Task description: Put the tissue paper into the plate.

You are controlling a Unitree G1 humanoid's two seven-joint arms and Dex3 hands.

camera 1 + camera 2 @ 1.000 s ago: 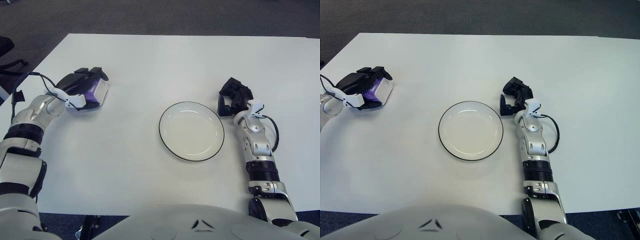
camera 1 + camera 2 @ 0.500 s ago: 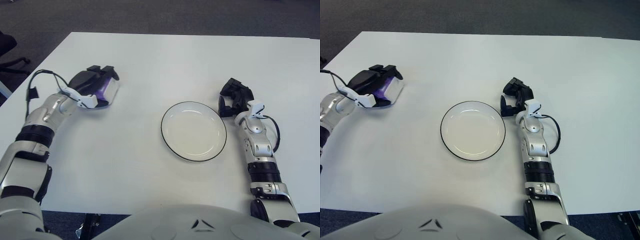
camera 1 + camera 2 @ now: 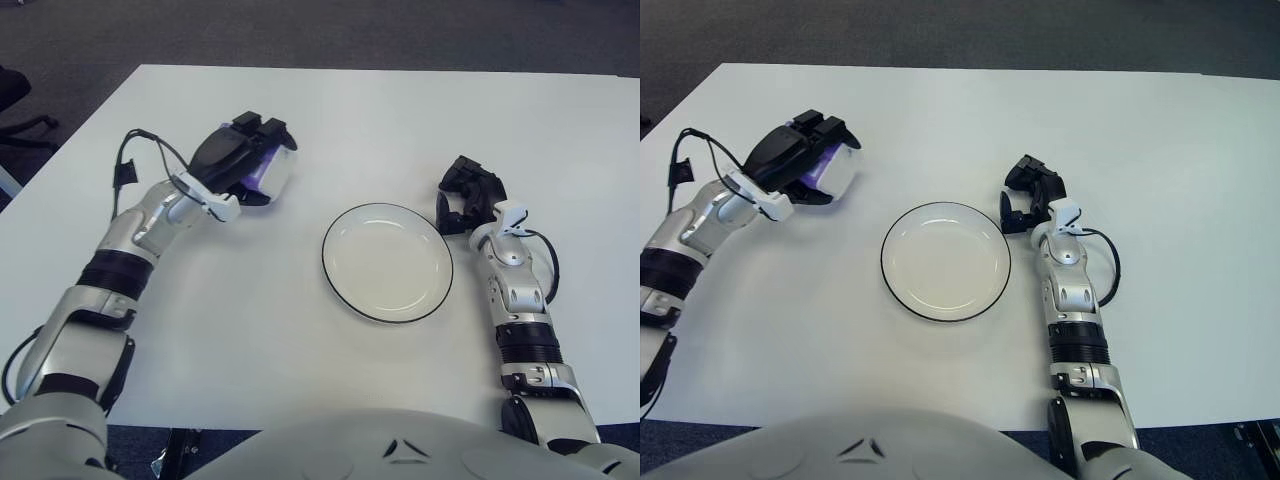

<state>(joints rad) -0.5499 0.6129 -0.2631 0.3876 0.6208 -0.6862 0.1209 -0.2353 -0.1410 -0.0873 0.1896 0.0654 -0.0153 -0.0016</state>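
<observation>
My left hand (image 3: pixel 243 157) is shut on a white and purple tissue paper pack (image 3: pixel 270 173) and holds it just above the table, left of and a little beyond the plate. It also shows in the right eye view (image 3: pixel 805 162), with the pack (image 3: pixel 835 173) under the dark fingers. The white plate (image 3: pixel 387 262) with a dark rim lies on the table's middle and holds nothing. My right hand (image 3: pixel 466 195) rests on the table by the plate's right rim, fingers curled, holding nothing.
The white table (image 3: pixel 330 120) spreads around the plate. Dark carpet lies beyond its far edge. A black cable (image 3: pixel 135 160) loops from my left wrist.
My left hand has carried the tissue pack to the right, towards the plate, lifting it off its earlier spot at the table's left. The right hand and plate have not moved.
</observation>
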